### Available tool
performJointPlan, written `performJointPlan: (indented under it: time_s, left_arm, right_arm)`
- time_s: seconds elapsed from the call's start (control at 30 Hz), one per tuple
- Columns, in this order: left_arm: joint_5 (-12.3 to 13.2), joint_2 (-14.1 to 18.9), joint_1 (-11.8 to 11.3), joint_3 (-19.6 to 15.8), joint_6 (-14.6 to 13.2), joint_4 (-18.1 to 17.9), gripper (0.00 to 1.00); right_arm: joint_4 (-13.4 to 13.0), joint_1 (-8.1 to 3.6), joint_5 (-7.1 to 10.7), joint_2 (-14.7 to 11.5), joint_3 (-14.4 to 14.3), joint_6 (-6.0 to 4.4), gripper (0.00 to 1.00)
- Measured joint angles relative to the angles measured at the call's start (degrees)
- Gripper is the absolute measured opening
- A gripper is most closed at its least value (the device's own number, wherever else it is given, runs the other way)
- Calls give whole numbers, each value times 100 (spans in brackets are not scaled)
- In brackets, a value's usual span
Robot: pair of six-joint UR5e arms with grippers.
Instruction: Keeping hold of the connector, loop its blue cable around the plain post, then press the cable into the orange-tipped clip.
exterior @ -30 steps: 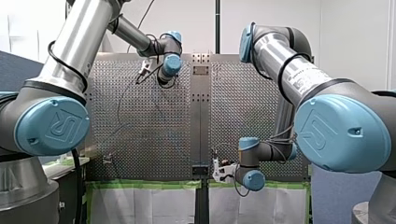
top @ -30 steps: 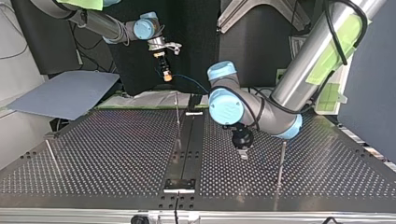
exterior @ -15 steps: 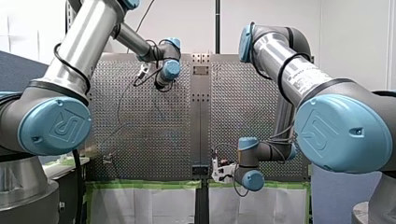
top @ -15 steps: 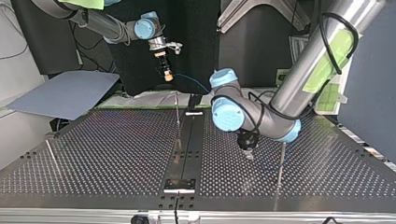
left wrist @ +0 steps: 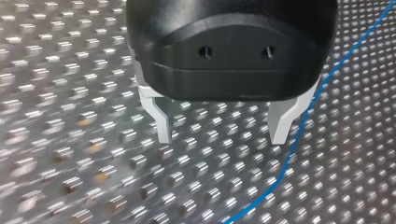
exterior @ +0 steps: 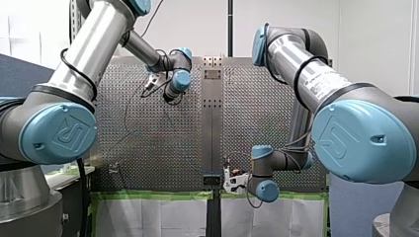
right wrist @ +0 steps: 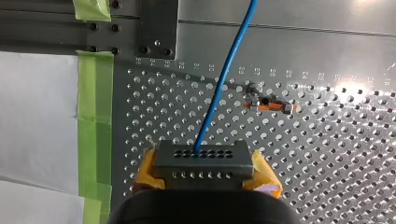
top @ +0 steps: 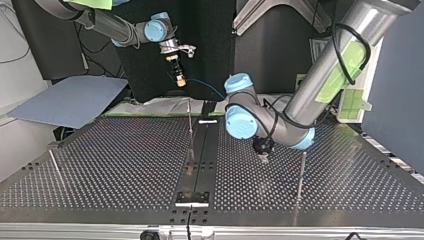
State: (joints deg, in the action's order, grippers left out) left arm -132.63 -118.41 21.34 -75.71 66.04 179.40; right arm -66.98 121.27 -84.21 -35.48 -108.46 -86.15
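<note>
The connector (right wrist: 203, 158), a grey block with rows of small holes, is gripped on two opposite sides by the yellow pads (right wrist: 145, 170) of my right hand (right wrist: 205, 171), which is clenched on it. The blue cable (right wrist: 223, 88) is seen leaving the connector's hole-lined face and running straight ahead of it, over the perforated bench (right wrist: 350, 154). The orange-tipped clip (right wrist: 269, 107) is found on the bench ahead of the connector and off to one side of the cable, apart from it. A strip of green tape (right wrist: 95, 121) is laid along the bench edge to the connector's other side.

My left hand (left wrist: 223, 128) is held well apart from the connector, low over the bench, released: its metal fingers (left wrist: 161, 119) are spread with nothing between them. A further stretch of the cable is seen passing just outside one of those fingers. In the top view a thin upright post (top: 301, 172) is seen far from the connector, close to my left hand.
</note>
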Motion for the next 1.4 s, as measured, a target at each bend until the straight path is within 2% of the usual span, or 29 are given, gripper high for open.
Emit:
performJointPlan:
  time_s: [0.37,0.87,1.03,1.4]
  left_arm:
    - [20,-625,15,-19,96,8,100]
    - [89,-748,94,-131,100,-88,100]
    - [215,-976,145,-253,139,-252,100]
    - [300,-1370,274,-324,166,-379,100]
  right_arm:
    - [1,7,1,-1,-4,0,0]
    - [36,16,1,0,-5,0,0]
    - [42,22,1,0,-4,0,0]
    - [52,21,0,-1,-5,0,0]
